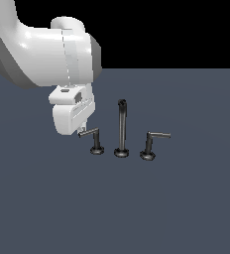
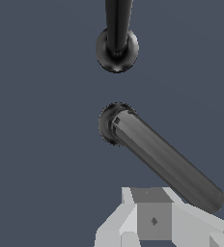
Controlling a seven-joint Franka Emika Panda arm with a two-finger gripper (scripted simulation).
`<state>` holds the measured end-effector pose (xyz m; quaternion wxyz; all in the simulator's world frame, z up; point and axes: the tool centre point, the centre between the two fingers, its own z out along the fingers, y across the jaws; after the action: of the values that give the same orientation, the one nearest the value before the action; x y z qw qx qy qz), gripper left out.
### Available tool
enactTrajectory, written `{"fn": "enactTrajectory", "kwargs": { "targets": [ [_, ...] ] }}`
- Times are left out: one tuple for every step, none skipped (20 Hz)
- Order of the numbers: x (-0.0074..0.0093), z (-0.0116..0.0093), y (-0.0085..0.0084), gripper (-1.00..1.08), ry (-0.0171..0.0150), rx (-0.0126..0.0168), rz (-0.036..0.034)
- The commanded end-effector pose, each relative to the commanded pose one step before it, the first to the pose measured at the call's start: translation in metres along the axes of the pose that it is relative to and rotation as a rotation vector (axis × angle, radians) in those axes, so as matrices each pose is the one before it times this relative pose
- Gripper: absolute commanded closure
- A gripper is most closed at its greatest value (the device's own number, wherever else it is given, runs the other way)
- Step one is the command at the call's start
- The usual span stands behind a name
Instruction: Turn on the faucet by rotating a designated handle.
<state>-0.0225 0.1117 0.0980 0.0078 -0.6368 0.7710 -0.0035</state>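
The faucet is a dark three-piece set on the grey floor. The handle (image 1: 95,140) is the thinner L-shaped lever at the exterior view's left, with a narrow base and its arm pointing left. The tall spout post (image 1: 121,128) stands in the middle. The bigger lever (image 1: 149,145) is to its right. My gripper (image 1: 83,129) hangs at the free tip of the handle's arm, touching or nearly touching it. In the wrist view the handle (image 2: 162,159) runs diagonally to my fingers (image 2: 154,219), which sit together with no gap and hold nothing. The spout (image 2: 117,46) is beyond.
The white arm and hand (image 1: 70,106) fill the upper left of the exterior view and hide the floor behind the handle's tip. Flat dark grey floor (image 1: 137,208) surrounds the set.
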Motion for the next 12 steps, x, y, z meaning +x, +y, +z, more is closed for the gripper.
{"fn": "enactTrajectory", "kwargs": {
  "targets": [
    [0.00183, -0.00031, 0.01640, 1.08, 0.00733, -0.01363, -0.00596],
    [0.00047, -0.00004, 0.00359, 1.08, 0.00009, -0.00053, -0.00066],
    [0.00046, -0.00004, 0.00361, 1.08, 0.00009, -0.00053, -0.00066],
    [0.00000, 0.00000, 0.00000, 1.08, 0.00000, 0.00000, 0.00000],
    [0.00020, 0.00019, -0.00915, 1.08, -0.00517, 0.00911, 0.00579],
    [0.00296, -0.00005, 0.00224, 1.08, 0.00035, -0.00064, -0.00043],
    [0.00293, 0.00000, 0.00225, 1.08, 0.00040, -0.00074, -0.00049],
    [0.00297, -0.00006, 0.00225, 1.08, 0.00035, -0.00064, -0.00043],
    [0.00294, 0.00000, 0.00226, 1.08, 0.00040, -0.00074, -0.00049],
    [0.00299, -0.00006, 0.00226, 1.08, 0.00035, -0.00064, -0.00043],
    [0.00295, 0.00000, 0.00226, 1.08, 0.00040, -0.00074, -0.00050],
    [0.00300, -0.00006, 0.00226, 1.08, 0.00035, -0.00064, -0.00043]
  ]
}}
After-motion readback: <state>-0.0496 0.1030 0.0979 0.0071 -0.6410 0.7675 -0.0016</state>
